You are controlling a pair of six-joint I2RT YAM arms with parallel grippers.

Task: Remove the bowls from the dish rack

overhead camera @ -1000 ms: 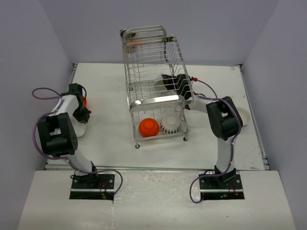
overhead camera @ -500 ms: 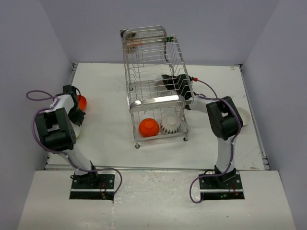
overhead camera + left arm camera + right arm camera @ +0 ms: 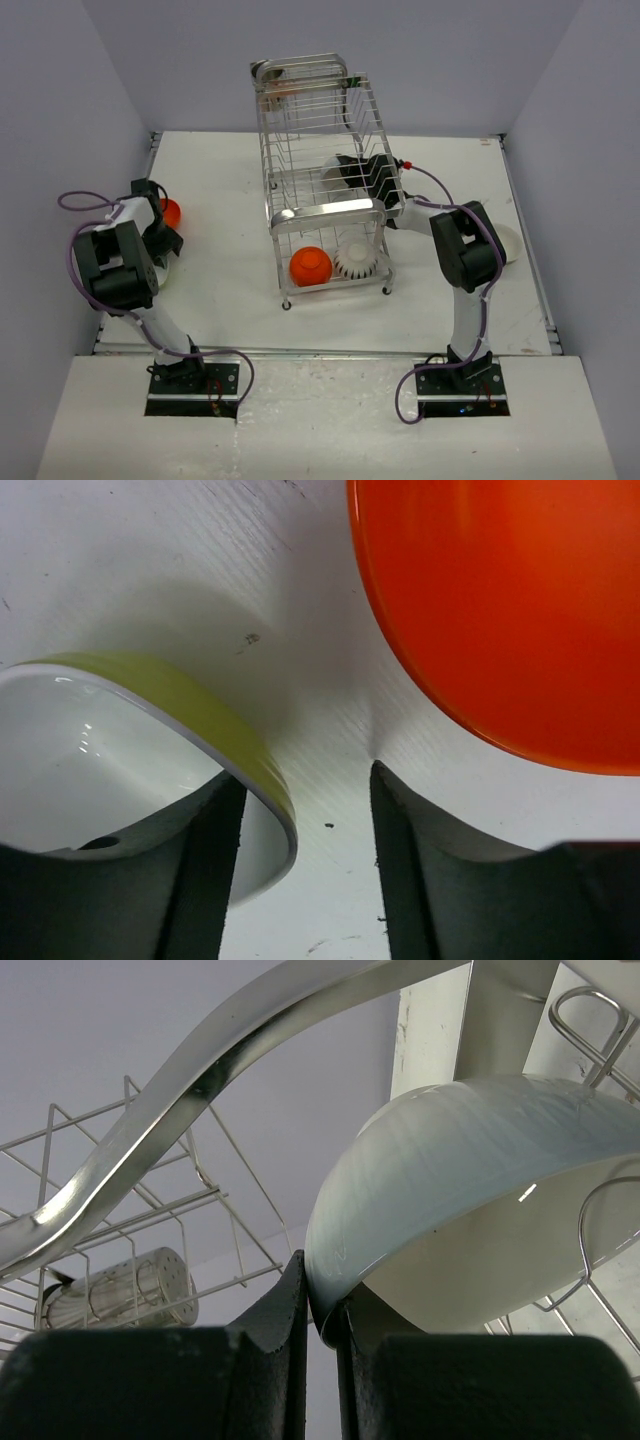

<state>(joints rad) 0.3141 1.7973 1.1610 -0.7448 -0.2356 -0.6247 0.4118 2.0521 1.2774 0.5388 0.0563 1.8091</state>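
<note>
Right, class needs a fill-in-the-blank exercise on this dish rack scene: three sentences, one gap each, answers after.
In the dish rack, the smooth bowl beside the ribbed white bowl is coloured ____.
The right claw is shut on the ____ of a plain white bowl.
The left claw stands ____, fingers apart, next to the green-edged bowl.
Missing words: orange, rim, open.

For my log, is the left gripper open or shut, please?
Open: left gripper fingers stand apart, white table between; the glossy orange bowl lies outside them.
</note>
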